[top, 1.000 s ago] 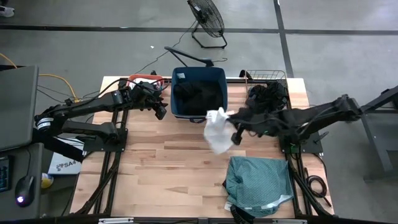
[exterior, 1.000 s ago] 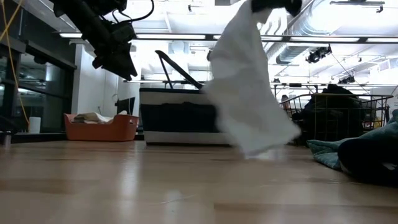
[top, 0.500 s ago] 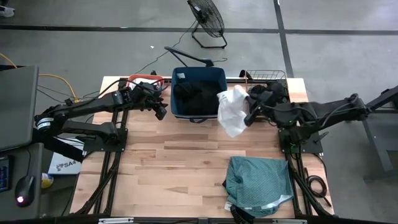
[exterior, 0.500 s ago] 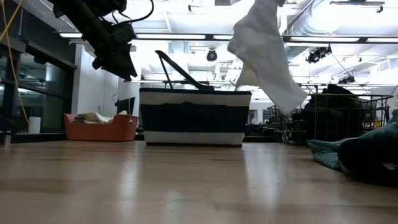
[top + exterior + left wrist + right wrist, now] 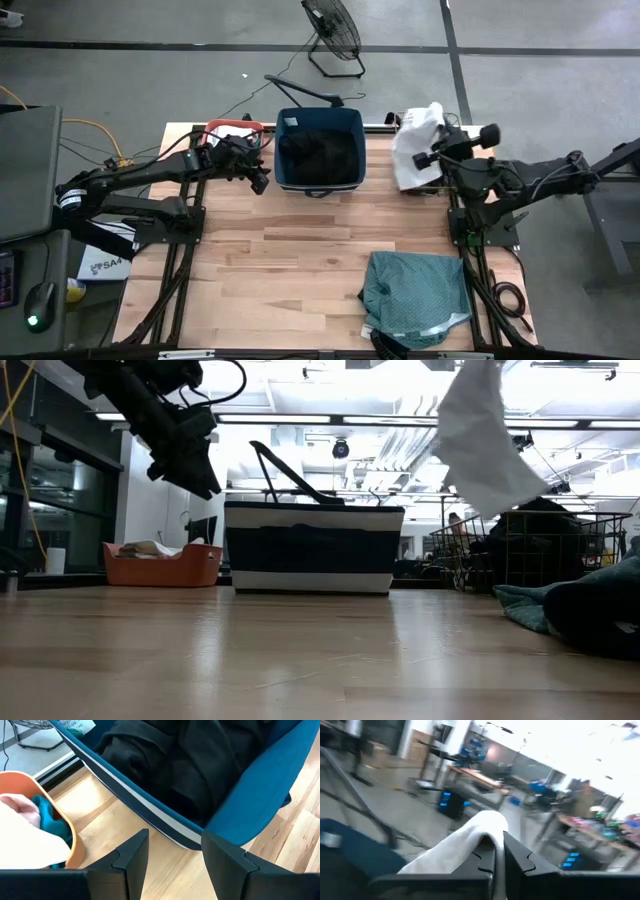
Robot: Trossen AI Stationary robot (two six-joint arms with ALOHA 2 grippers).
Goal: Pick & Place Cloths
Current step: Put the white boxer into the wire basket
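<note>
A white cloth (image 5: 412,148) hangs from my right gripper (image 5: 424,160) above the wire basket (image 5: 448,128) at the table's far right; in the low view the white cloth (image 5: 485,445) hangs high up. A large teal cloth (image 5: 415,295) lies crumpled on the table's near right. Black cloths (image 5: 320,150) fill the navy tub (image 5: 352,120). My left gripper (image 5: 258,180) is open and hovers left of the tub; in its wrist view its fingers (image 5: 131,854) are held above the tub's wall (image 5: 250,795). My right gripper is shut on the white cloth, pinched between its two fingers (image 5: 512,852). A rounded fold (image 5: 482,825) drapes over the fingertips; how many layers are held, I cannot tell. The cloth is lifted clear of the table and hangs slack below the fingers.
An orange basin (image 5: 235,128) holding pink and teal fabric (image 5: 35,817) sits at the far left, behind my left gripper. The wire basket (image 5: 545,545) holds dark cloths. Bare wood (image 5: 290,270) fills the table's middle and near left.
My right gripper has carried the white cloth from over the table's middle up and toward the far right corner, turning as it went. The cloth's lower end, which hung close to the table, has swung clear and now hangs over the wire basket.
</note>
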